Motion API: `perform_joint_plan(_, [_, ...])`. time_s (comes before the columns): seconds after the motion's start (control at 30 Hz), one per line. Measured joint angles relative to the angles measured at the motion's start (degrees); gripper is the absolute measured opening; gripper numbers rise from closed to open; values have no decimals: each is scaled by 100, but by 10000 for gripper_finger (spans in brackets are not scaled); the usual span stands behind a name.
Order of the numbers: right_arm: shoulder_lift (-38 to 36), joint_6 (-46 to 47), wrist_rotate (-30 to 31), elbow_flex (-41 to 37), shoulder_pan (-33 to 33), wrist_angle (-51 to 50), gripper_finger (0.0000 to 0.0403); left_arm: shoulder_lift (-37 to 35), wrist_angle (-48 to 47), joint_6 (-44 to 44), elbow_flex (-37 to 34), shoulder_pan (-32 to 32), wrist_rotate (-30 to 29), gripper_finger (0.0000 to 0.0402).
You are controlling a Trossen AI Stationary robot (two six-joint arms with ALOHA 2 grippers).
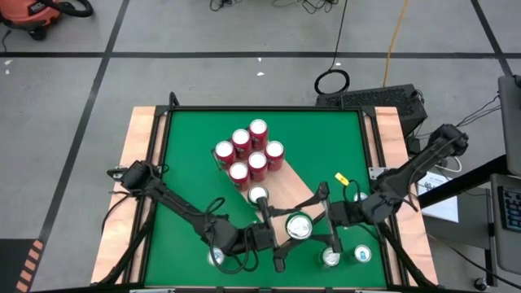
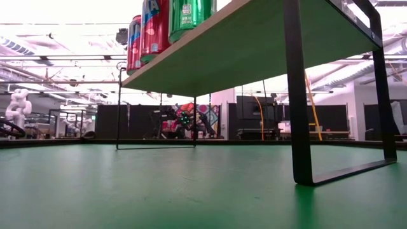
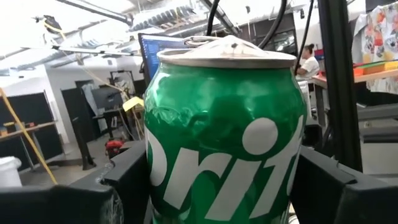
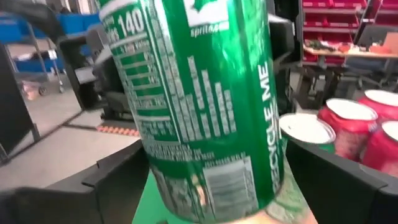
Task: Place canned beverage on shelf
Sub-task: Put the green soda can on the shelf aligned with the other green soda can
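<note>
- Sprite can (image 1: 299, 226): lower centre of the high frame, upright, raised between my two arms, just off the lower corner of the shelf (image 1: 286, 189).
- Left end effector (image 1: 283, 236): clenched on that can from its left.
- Right end effector (image 1: 319, 221): flanks the can from the right; I cannot tell whether it grips.
- Shelf load: red cans (image 1: 248, 150) clustered, one green can (image 1: 258, 195) below them.
- Worktop (image 1: 187, 179): spare cans (image 1: 331, 258) at the lower edge.

You are working in a robotics lab or workshop: grey concrete floor (image 1: 203, 32) marked with dark tape lines, red parts bins (image 4: 339, 18) on racking, monitor (image 3: 163, 46), workbenches, a seated person (image 3: 308, 59), exposed ceiling lighting.
</note>
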Motion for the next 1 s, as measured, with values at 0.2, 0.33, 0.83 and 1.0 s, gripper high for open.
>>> perform_joint_plan(0.2, [-251, 110, 152, 0, -5, -609, 359, 0, -35, -79, -4, 26, -198, 285])
perform_joint_plan(0.33, [-443, 263, 263, 280, 33, -1316, 359, -5, 16, -248, 6, 26, -515, 285])
perform_joint_plan(0.83, [-215, -228, 373, 2201, 95, -3017, 359, -20, -207, -626, 20, 211, -544, 286])
perform_joint_plan(1.0, [-84, -456, 155, 2345, 73, -3102, 359, -20, -381, -813, 20, 310, -538, 286])
